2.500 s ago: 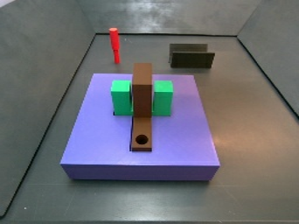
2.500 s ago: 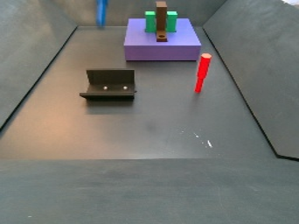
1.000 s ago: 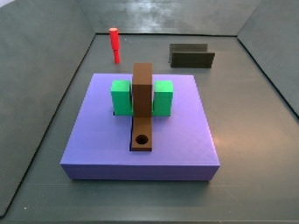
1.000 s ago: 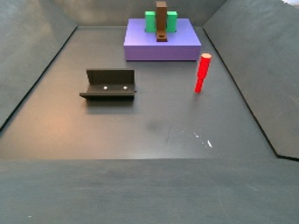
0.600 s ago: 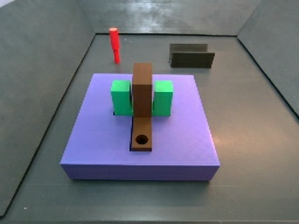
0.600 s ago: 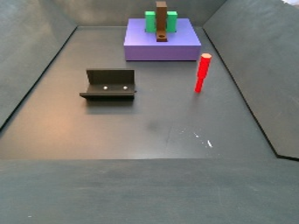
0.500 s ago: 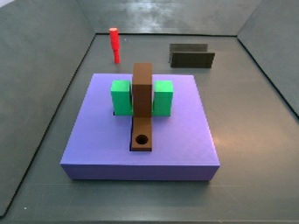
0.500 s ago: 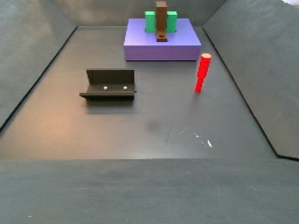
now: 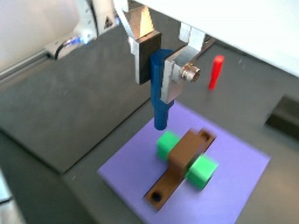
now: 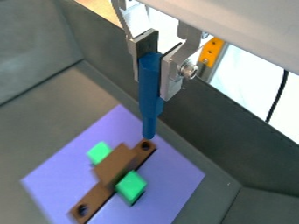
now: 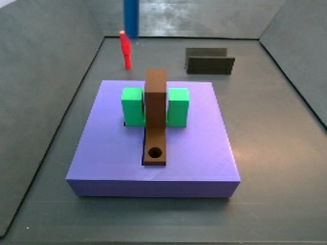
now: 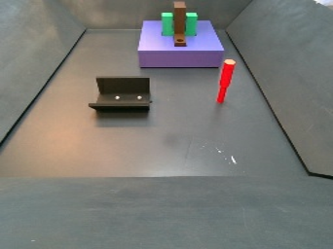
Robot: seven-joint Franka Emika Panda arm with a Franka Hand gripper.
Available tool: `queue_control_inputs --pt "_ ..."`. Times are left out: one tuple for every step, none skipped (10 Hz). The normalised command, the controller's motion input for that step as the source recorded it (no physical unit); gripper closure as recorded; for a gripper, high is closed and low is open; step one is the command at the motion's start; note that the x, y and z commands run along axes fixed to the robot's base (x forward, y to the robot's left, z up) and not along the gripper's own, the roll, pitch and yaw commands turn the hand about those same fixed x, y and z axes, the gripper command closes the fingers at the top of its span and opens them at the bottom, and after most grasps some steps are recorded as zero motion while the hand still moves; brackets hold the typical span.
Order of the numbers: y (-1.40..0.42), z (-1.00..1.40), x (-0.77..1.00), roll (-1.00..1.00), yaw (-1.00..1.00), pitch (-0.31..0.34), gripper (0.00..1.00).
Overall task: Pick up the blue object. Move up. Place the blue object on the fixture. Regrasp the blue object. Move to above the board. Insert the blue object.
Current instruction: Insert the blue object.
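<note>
In both wrist views my gripper (image 9: 162, 63) (image 10: 156, 59) is shut on the blue object (image 9: 160, 94) (image 10: 149, 98), a slim blue peg hanging upright between the silver fingers. It is high above the lavender board (image 9: 239, 171) (image 10: 65, 178), which carries green blocks and a brown bar with a round hole (image 10: 142, 149). In a side view only the peg's lower end (image 11: 130, 13) shows at the top edge, well above the board (image 11: 192, 153); the gripper itself is out of that frame. The dark fixture (image 11: 209, 61) (image 12: 121, 94) stands bare on the floor.
A red peg (image 11: 125, 48) (image 12: 225, 81) (image 9: 216, 72) stands upright on the floor beside the board. Grey walls enclose the work floor. Green blocks (image 11: 133, 106) flank the brown bar (image 11: 156, 115) on the board.
The blue peg's lower end has come into a side view at the top edge; it was absent half a second ago. Nothing else has moved.
</note>
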Motion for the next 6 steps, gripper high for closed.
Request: queue_control_inputs --pt "-0.43 -1.00 0.09 0.00 -0.02 -0.003 1.00" --pt "-0.33 -1.00 0.02 0.00 0.00 -0.033 1.00" --pt "0.00 -1.00 0.33 0.02 0.00 0.000 1.00" --pt "0.11 -0.83 0.21 0.23 0.00 0.000 1.00" --pt "0.13 -0.83 0.00 0.24 0.00 -0.060 1.00" --pt "0.00 -0.56 0.00 0.00 0.11 -0.010 1.00"
